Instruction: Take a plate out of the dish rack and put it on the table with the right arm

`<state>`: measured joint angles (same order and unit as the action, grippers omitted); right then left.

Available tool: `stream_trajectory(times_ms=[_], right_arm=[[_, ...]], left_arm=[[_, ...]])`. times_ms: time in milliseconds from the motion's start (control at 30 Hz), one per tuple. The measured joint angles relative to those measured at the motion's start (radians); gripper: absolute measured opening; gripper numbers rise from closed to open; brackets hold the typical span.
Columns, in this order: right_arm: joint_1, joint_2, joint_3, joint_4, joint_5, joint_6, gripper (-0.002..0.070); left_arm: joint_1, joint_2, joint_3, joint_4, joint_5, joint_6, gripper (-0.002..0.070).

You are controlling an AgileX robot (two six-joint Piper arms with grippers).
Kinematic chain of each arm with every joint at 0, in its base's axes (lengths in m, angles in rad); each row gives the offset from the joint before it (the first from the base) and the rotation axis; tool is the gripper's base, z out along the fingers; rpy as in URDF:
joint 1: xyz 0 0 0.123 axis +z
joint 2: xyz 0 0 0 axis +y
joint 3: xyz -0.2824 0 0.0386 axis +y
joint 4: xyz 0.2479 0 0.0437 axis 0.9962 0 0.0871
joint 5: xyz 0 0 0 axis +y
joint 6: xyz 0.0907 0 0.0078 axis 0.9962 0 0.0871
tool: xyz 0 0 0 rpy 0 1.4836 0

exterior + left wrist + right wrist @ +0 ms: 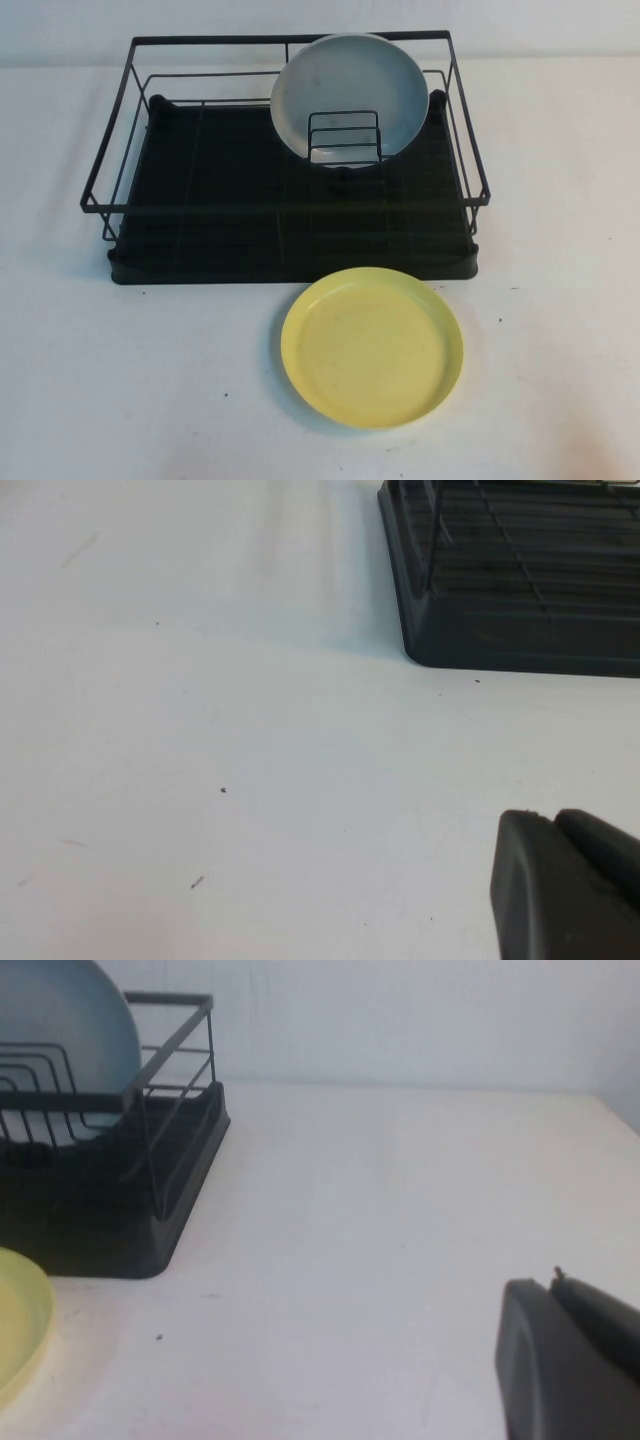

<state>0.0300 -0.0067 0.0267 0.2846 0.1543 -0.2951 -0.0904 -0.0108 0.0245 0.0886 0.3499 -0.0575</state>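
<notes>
Lying flat on the table [90,400] just before the dish rack [290,240], one yellow plate [372,345], apart from right gripper [570,1360], one grey-blue plate [350,95] racked, left gripper [565,885] beside rack corner, both pincers shut on nothing.

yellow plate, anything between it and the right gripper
Nothing visible: the round pale-yellow plastic plate lies flat on the white table before the black wire dish rack. Right gripper and left gripper hover over bare table.

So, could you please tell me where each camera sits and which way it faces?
High view: raised on the robot's side, angled down at the dish rack and plate; no arm shows.
Left wrist view: low over the table, facing a rack corner; left pincer at the edge.
Right wrist view: low, facing the rack's other end; right pincer at the edge.
High and right wrist views share the grey-blue plate.
</notes>
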Motion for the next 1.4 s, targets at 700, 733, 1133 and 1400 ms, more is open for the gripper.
stream_trajectory(times_ms=[700, 733, 1133, 1400], right_arm=[[-0.006, -0.002, 0.003, 0.000, 0.209, -0.007, -0.0018], [-0.006, -0.002, 0.003, 0.000, 0.209, -0.007, -0.0018], [-0.006, -0.002, 0.003, 0.002, 0.209, -0.007, -0.0018], [-0.006, -0.002, 0.003, 0.002, 0.209, -0.007, -0.0018]], left_arm=[[0.000, 0.000, 0.000, 0.000, 0.000, 0.000, -0.0004], [0.000, 0.000, 0.000, 0.000, 0.000, 0.000, -0.0004], [0.000, 0.000, 0.000, 0.000, 0.000, 0.000, -0.0004], [0.000, 0.000, 0.000, 0.000, 0.000, 0.000, -0.0004]])
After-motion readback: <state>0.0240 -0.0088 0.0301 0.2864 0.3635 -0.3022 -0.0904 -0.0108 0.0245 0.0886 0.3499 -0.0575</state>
